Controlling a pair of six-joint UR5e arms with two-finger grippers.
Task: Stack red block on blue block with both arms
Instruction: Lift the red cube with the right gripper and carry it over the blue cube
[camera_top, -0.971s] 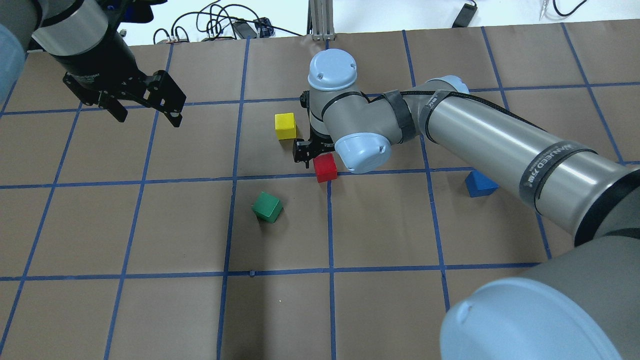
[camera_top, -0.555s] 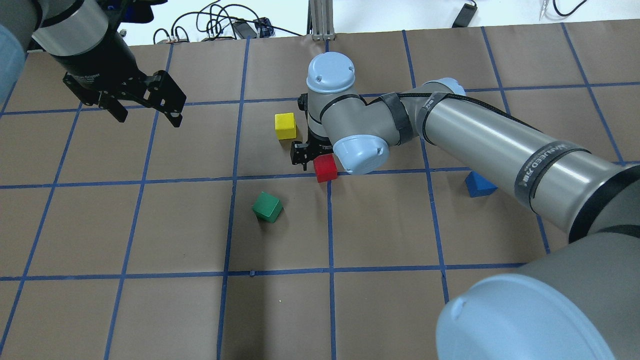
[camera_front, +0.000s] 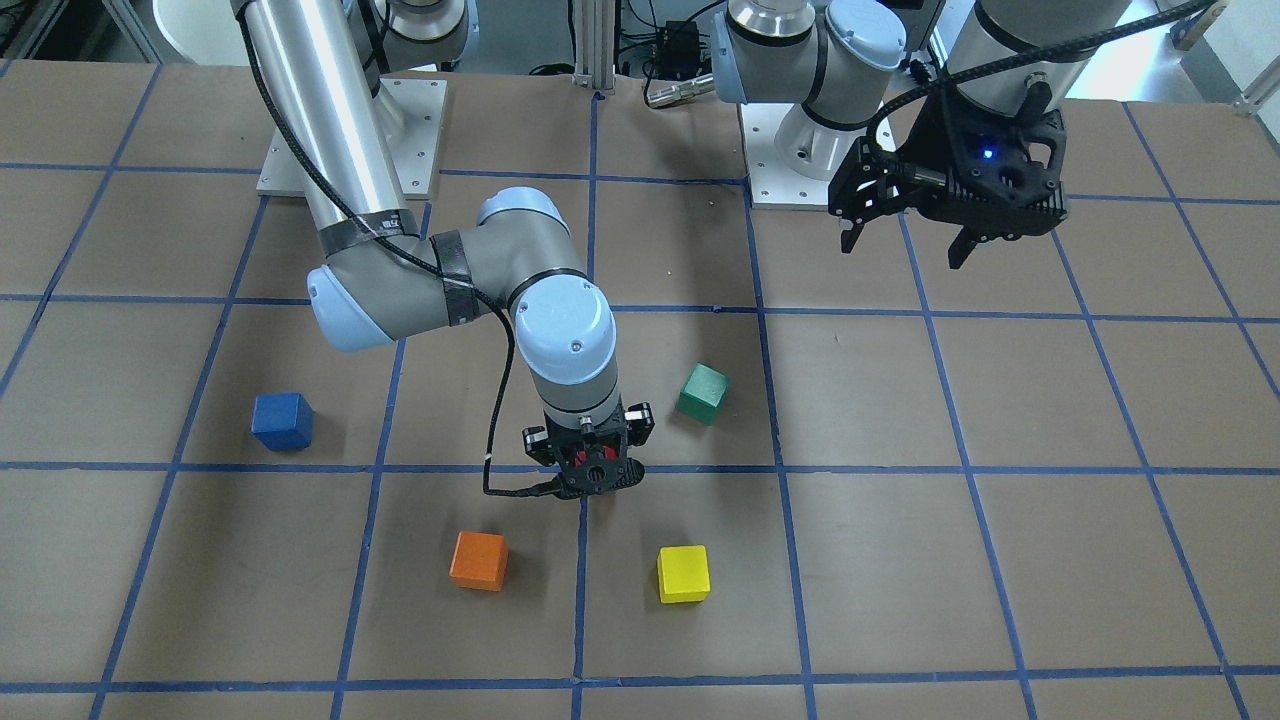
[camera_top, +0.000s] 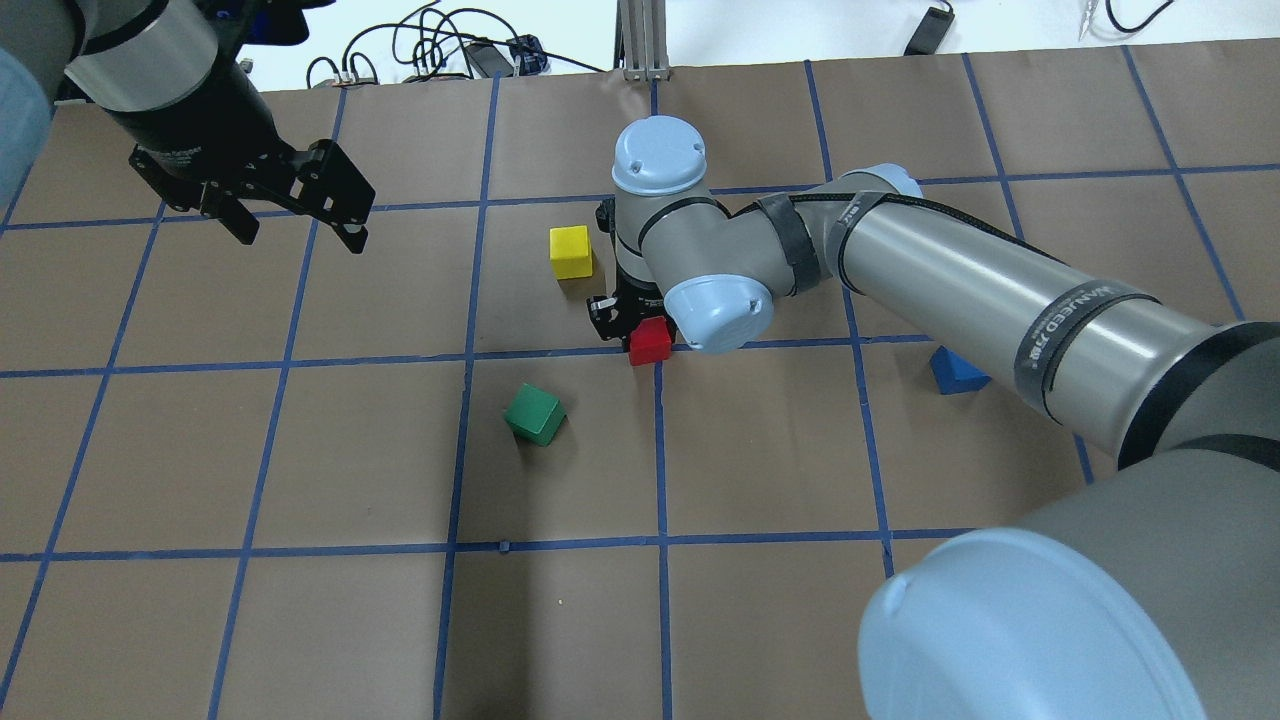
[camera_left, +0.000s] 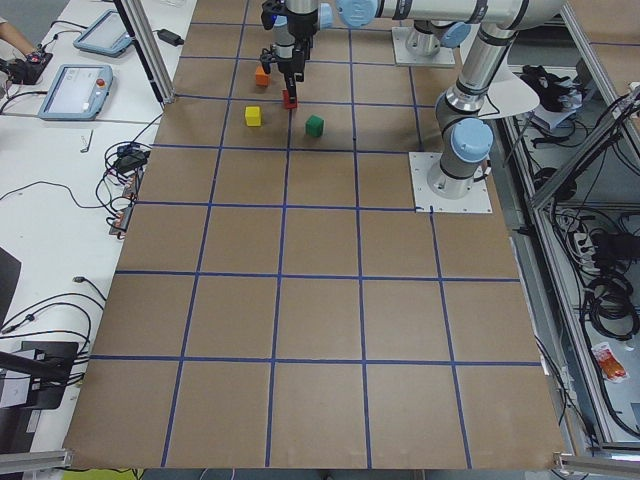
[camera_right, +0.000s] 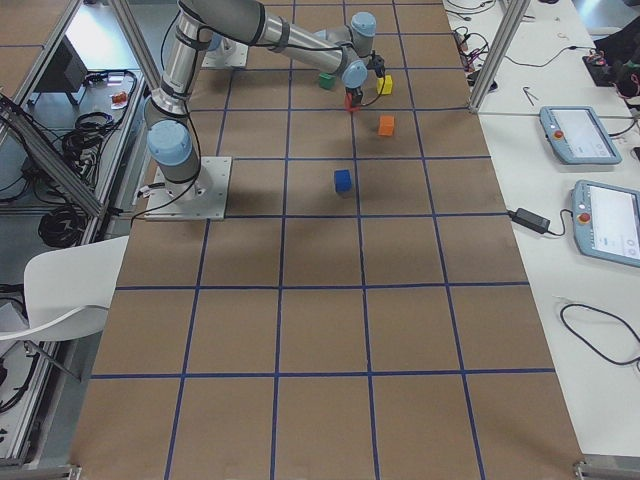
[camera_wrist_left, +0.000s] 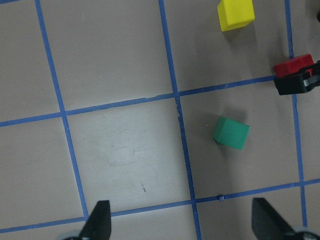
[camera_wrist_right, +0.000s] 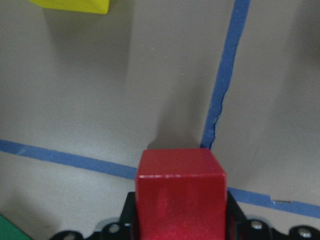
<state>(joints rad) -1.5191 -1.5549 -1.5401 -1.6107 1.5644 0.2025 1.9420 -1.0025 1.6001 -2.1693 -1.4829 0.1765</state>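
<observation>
The red block sits near the table's middle, between the fingers of my right gripper. In the right wrist view the red block is held snugly between the black pads, at or just above the paper. From the front only a bit of red shows through the right gripper. The blue block stands alone on my right side, partly hidden by the right arm in the overhead view. My left gripper is open and empty, high over the far left.
A green cube lies just near-left of the red block. A yellow cube stands just beyond it. An orange cube sits beyond the gripper, toward the right. Cables lie past the table's far edge.
My right wrist has shifted slightly nearer and lower over the red block, which it now covers more. The left arm has not moved.
</observation>
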